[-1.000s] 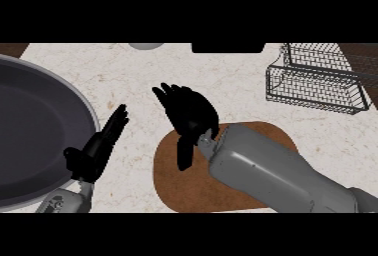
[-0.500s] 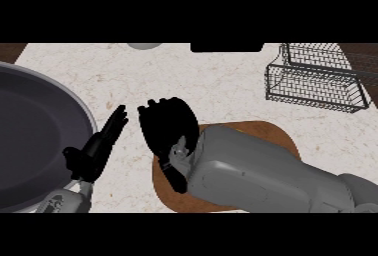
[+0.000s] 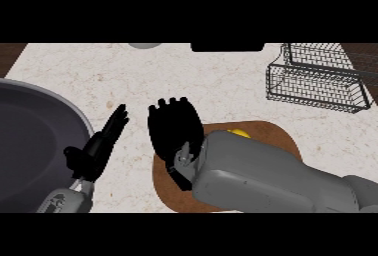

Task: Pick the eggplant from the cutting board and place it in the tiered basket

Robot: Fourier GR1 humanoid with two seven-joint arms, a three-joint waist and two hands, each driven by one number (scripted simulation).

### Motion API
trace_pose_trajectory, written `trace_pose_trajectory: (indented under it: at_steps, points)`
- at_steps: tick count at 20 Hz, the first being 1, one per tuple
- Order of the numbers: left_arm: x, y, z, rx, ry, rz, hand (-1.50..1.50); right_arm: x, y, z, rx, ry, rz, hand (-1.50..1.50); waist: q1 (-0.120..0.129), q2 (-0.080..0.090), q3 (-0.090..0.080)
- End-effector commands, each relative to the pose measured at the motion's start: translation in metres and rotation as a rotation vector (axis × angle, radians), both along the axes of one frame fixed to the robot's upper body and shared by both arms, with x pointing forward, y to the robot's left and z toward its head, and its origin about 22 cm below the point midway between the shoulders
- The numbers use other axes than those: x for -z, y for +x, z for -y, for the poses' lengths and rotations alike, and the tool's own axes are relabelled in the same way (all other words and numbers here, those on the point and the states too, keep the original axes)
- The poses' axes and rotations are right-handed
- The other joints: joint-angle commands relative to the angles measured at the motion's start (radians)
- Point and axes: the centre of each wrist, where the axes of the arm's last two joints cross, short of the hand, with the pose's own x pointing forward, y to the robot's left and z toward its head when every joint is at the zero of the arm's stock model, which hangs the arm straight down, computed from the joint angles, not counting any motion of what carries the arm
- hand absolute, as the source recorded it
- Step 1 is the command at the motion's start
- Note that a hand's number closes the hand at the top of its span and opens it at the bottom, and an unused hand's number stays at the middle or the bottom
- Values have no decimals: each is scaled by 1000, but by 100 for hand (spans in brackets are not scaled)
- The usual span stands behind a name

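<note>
Only a yellow sliver (image 3: 238, 133) (eggplant unclear) beside the right hand (image 3: 176, 131), fingers curled.

Bare counter (image 3: 221, 80) lies open between the cutting board (image 3: 277, 132) and the tiered basket (image 3: 317, 80).

The table (image 3: 214, 85) has a pale, speckled stone-like top. A brown cutting board (image 3: 284, 137) lies on it at about 5 o'clock, largely covered from above. A wire tiered basket (image 3: 319, 77) stands at 2 o'clock. A big dark round pan (image 3: 33, 135) sits at 9 o'clock, running off the left edge. At 12 o'clock, a grey round thing (image 3: 145, 45) and a black object (image 3: 227, 47) show only partly
</note>
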Motion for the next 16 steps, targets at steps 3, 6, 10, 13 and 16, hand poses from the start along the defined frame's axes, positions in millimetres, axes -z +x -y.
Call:
trace_pose_trajectory:
  at_steps: [3,6,10,13,16]
  points:
    - [9,-10,16,7,-6,-9,0,42,-8,1,169,-232,23,-150,-2,0,0]
    - [3,0,8,15,6,5,0,42,-9,-3,194,-220,-5,-150,0,2,0]
    - [-4,4,-2,8,7,17,0,56,-2,24,201,-180,-38,-150,5,5,1]
    - [-8,15,-5,5,8,24,0,76,5,18,210,-200,-17,-150,10,8,0]
    - [6,-8,-4,22,-4,13,0,69,5,30,257,-205,-27,-150,7,3,1]
